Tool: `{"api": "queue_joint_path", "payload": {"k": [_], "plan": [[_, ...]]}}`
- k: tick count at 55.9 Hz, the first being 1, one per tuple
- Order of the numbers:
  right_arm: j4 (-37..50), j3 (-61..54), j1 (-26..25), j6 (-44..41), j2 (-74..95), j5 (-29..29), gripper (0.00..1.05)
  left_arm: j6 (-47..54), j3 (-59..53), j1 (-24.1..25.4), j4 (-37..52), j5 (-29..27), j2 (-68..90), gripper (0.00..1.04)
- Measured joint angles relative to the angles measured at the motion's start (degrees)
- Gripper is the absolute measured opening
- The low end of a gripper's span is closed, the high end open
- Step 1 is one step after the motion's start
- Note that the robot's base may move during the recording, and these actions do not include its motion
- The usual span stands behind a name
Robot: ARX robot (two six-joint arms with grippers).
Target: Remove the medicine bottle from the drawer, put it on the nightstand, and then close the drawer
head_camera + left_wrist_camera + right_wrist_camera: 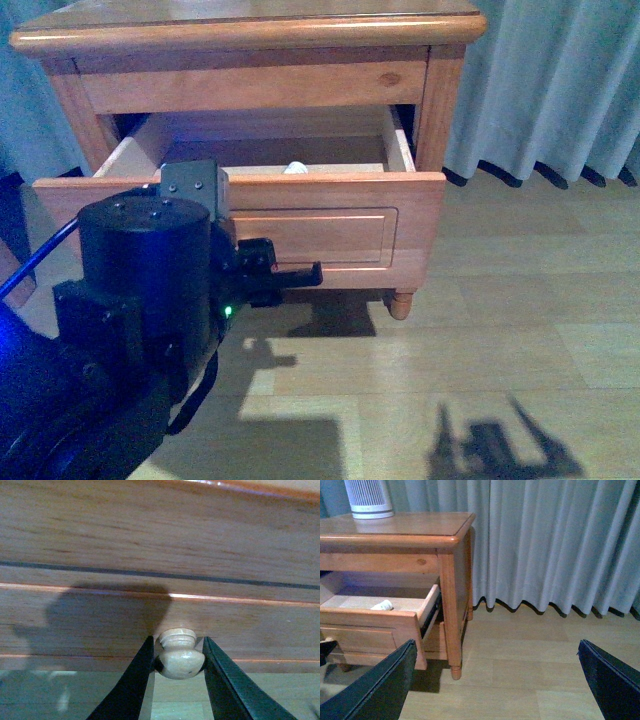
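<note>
The left tool (178,641) pinches the round wooden knob (179,656) on the drawer (340,187), which is pulled out of the nightstand (250,35). The medicine bottle (382,605) is inside, just past the drawer front from that tool, and seems to lie on its side. The front view shows only a white bit of it, but the right wrist view shows more. The right tool (495,680) is spread wide and holds nothing. It is farther off, but I think it should reach in.
</note>
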Motion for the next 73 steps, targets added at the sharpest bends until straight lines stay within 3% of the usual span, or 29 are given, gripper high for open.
{"api": "queue_joint_path", "payload": {"k": [31,57,64,73], "plan": [[0.00,0.00,-0.02,0.00,0.00,0.00,0.98,-6.64,-9.49,-5.70,0.24,-3.32,-6.16,0.26],[0.00,0.00,-0.02,0.00,0.00,0.00,0.98,-9.57,-16.72,-8.46,2.08,-0.68,-12.35,0.99],[0.00,0.00,-0.02,0.00,0.00,0.00,0.98,-8.46,-22.84,-4.35,-2.43,3.56,-22.84,0.98],[0.00,0.00,-0.02,0.00,0.00,0.00,0.98,-4.02,-24.98,6.10,-18.93,12.13,-40.28,0.98]]}}
